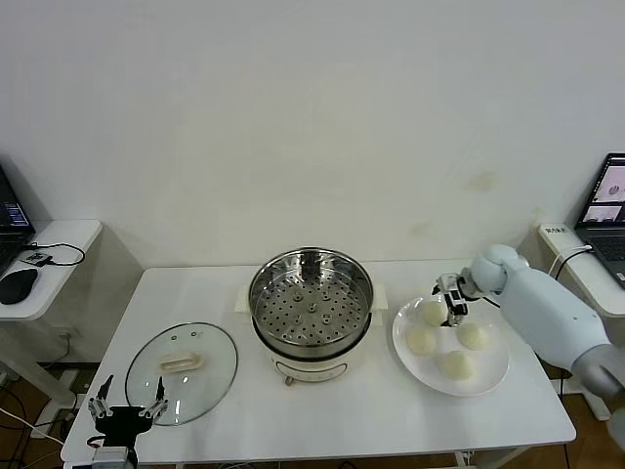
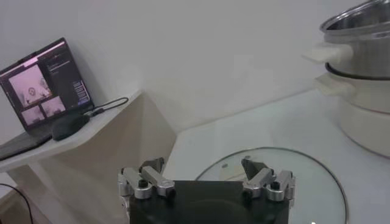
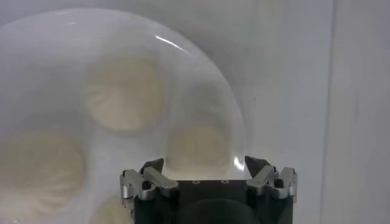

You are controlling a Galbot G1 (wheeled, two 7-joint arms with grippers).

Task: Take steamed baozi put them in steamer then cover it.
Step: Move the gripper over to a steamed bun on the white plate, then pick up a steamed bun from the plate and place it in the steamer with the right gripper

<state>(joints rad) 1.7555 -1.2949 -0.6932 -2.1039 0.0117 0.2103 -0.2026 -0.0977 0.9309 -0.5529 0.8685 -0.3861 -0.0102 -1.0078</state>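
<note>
The steel steamer (image 1: 311,311) stands uncovered at the table's middle, its perforated tray bare; it also shows in the left wrist view (image 2: 359,73). The glass cover (image 1: 182,371) with a cream handle lies flat on the table to its left. Several baozi lie on a white plate (image 1: 488,381), one of them at its far left (image 1: 433,313). My right gripper (image 1: 452,303) is open just above that part of the plate. In the right wrist view it (image 3: 204,163) hovers open over a baozi (image 3: 198,143). My left gripper (image 1: 127,405) is open by the cover's near edge (image 2: 286,182).
A side table (image 1: 49,274) with a mouse and a laptop (image 2: 42,85) stands to the left. Another laptop (image 1: 607,210) sits on a shelf at the far right. The table's front edge runs below my left gripper.
</note>
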